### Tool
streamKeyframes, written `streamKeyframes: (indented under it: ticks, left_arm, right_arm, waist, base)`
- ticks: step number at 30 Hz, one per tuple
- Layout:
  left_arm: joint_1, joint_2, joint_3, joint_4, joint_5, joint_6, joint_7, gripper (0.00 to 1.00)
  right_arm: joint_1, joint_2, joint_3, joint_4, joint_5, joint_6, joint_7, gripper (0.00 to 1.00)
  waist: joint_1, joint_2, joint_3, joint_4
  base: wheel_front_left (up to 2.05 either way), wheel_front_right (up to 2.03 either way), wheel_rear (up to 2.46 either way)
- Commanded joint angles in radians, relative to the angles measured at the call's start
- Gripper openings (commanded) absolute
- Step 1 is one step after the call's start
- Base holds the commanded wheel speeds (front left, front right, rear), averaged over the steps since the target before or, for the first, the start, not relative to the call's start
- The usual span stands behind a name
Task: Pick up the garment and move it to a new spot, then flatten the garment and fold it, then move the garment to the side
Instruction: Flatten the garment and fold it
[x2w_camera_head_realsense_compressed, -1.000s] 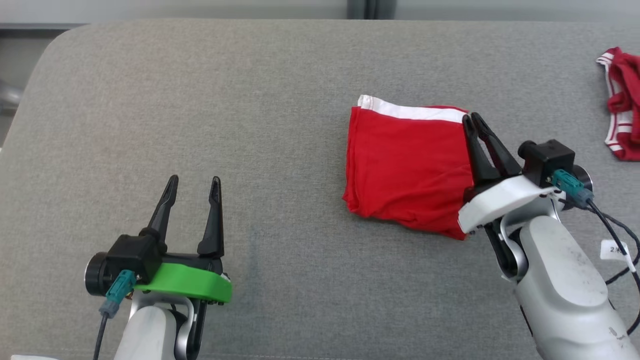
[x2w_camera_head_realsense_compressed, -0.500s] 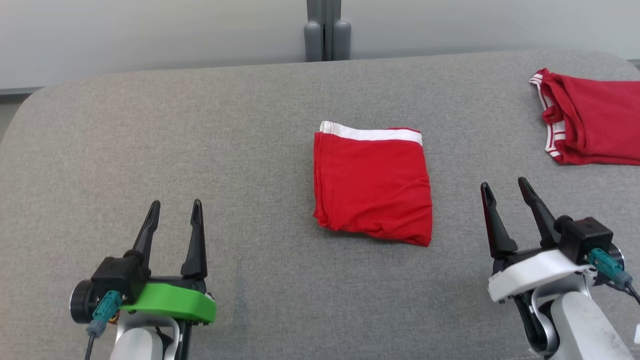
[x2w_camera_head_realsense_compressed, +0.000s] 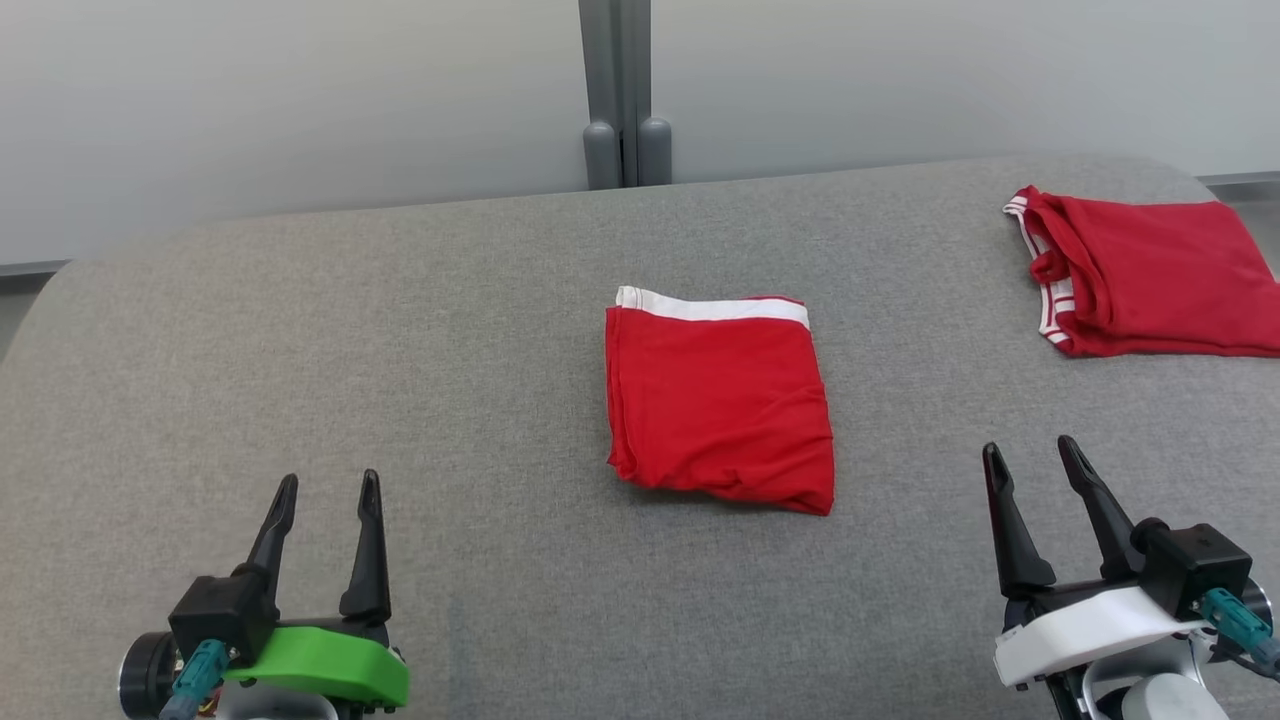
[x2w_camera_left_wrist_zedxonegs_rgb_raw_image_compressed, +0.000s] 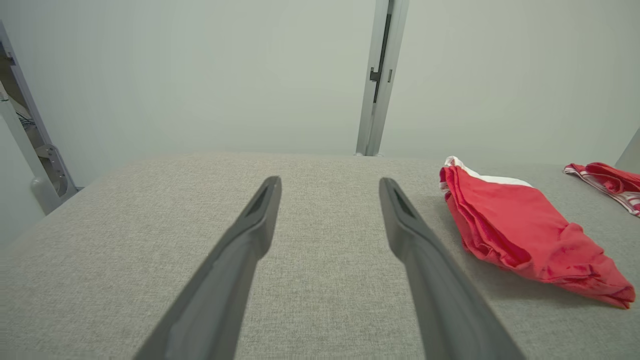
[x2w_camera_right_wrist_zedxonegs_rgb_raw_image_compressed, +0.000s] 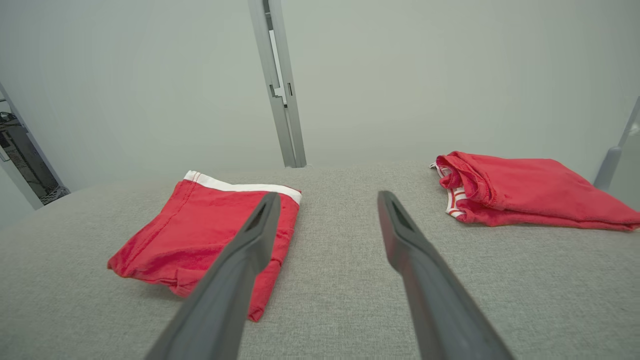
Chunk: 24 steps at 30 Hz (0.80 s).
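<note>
A folded red garment with a white waistband (x2w_camera_head_realsense_compressed: 718, 403) lies flat in the middle of the grey padded table (x2w_camera_head_realsense_compressed: 400, 330). It also shows at the right of the left wrist view (x2w_camera_left_wrist_zedxonegs_rgb_raw_image_compressed: 520, 235) and at the left of the right wrist view (x2w_camera_right_wrist_zedxonegs_rgb_raw_image_compressed: 200, 240). My left gripper (x2w_camera_head_realsense_compressed: 328, 488) stands open at the lower left, well away from the garment, nothing between its fingers (x2w_camera_left_wrist_zedxonegs_rgb_raw_image_compressed: 240, 250). My right gripper (x2w_camera_head_realsense_compressed: 1030, 455) stands open at the lower right, to the right of the garment and below it, also holding nothing.
A second folded red garment with white striped trim (x2w_camera_head_realsense_compressed: 1140, 272) lies at the table's far right edge, seen too in the right wrist view (x2w_camera_right_wrist_zedxonegs_rgb_raw_image_compressed: 525, 190). A grey post (x2w_camera_head_realsense_compressed: 615, 95) stands against the pale wall behind the table.
A second ago my right gripper was shut on the garment's right edge; it has let go and drawn back, open. The camera has tilted up, so the whole scene sits lower in view.
</note>
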Motion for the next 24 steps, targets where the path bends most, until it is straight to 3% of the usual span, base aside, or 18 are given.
streamKeyframes:
  ticks: [1, 24]
  left_arm:
    - [0.019, 0.009, 0.007, 0.0, 0.003, -0.002, 0.0, 1.0]
    - [0.07, 0.025, 0.017, -0.027, 0.01, 0.008, 0.0, 1.0]
  right_arm:
    - [0.018, 0.004, -0.005, -0.014, -0.005, -0.001, 0.005, 1.0]
    - [0.072, 0.016, -0.031, -0.081, -0.034, -0.001, 0.062, 1.0]
  waist:
    - [0.0, -0.0001, -0.013, -0.003]
    - [0.0, -0.0001, -0.033, 0.018]
  base:
    - [0.0, 0.0, 0.0]
    - [0.0, 0.0, 0.0]
